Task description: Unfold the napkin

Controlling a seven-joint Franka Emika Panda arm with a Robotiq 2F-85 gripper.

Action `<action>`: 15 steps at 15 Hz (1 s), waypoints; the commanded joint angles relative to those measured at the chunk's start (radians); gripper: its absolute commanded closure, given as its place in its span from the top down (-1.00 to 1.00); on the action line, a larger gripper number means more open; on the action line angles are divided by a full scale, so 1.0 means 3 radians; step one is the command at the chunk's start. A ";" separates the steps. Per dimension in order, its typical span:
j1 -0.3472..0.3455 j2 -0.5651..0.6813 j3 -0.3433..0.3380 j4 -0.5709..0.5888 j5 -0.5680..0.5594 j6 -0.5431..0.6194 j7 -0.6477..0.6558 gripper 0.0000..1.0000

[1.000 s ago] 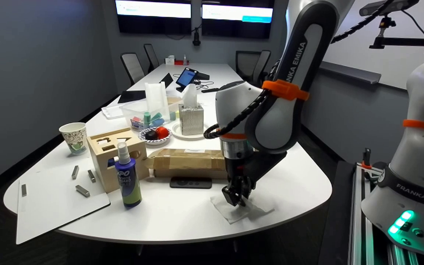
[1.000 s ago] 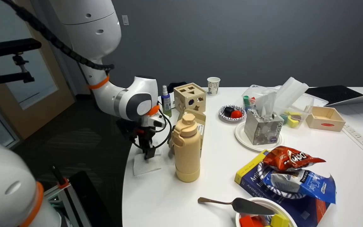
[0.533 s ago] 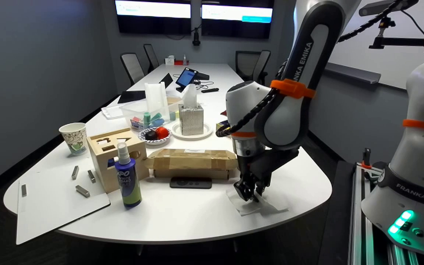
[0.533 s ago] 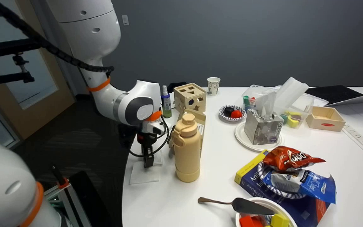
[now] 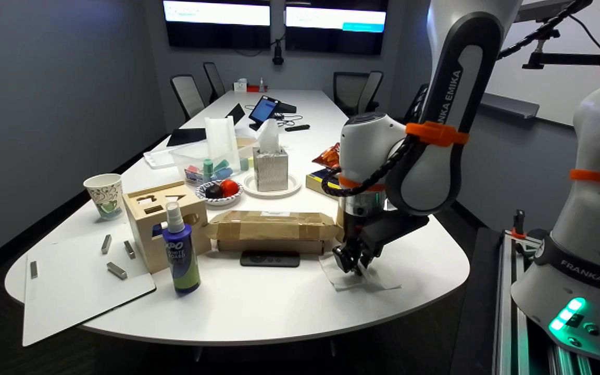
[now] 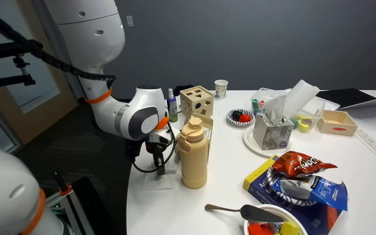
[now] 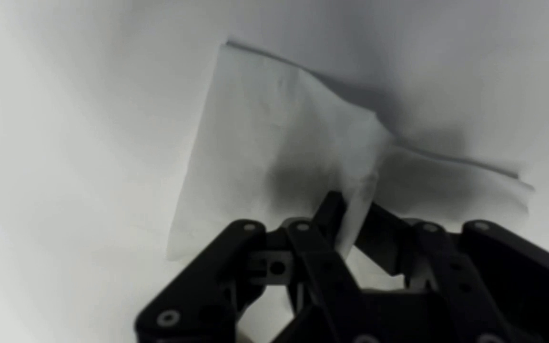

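Observation:
The white napkin (image 5: 337,278) is at the near right part of the white table, under my gripper (image 5: 354,266). It also shows in an exterior view (image 6: 157,185), close to the beige bottle. In the wrist view the napkin (image 7: 241,143) has a squarish flat part to the left and a narrower part to the right, with layered edges. Between them a raised ridge of it is pinched between the fingertips of my gripper (image 7: 353,202). The gripper points down and is shut on this ridge, just above the table. The napkin's lower edge is partly hidden by the fingers.
A cardboard box (image 5: 271,229) and a black remote (image 5: 270,259) lie beside the napkin. The tall beige bottle (image 6: 194,160) stands very near it. A spray bottle (image 5: 183,263) and the wooden shape box (image 5: 146,229) stand farther off. The table edge (image 5: 383,312) is close.
My gripper has dragged the napkin along the table, to the right and then slightly back from the near edge, bringing it nearer the beige bottle. The grip stays shut on the ridge.

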 commanded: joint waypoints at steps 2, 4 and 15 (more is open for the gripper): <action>0.0278 0.0049 -0.0143 0.0003 -0.0180 0.0204 0.0050 -0.95; 0.0364 0.0025 -0.0109 0.0007 -0.0209 0.0189 -0.0002 -0.95; 0.0631 -0.0022 -0.0208 0.0125 -0.0521 -0.0663 0.1256 -0.95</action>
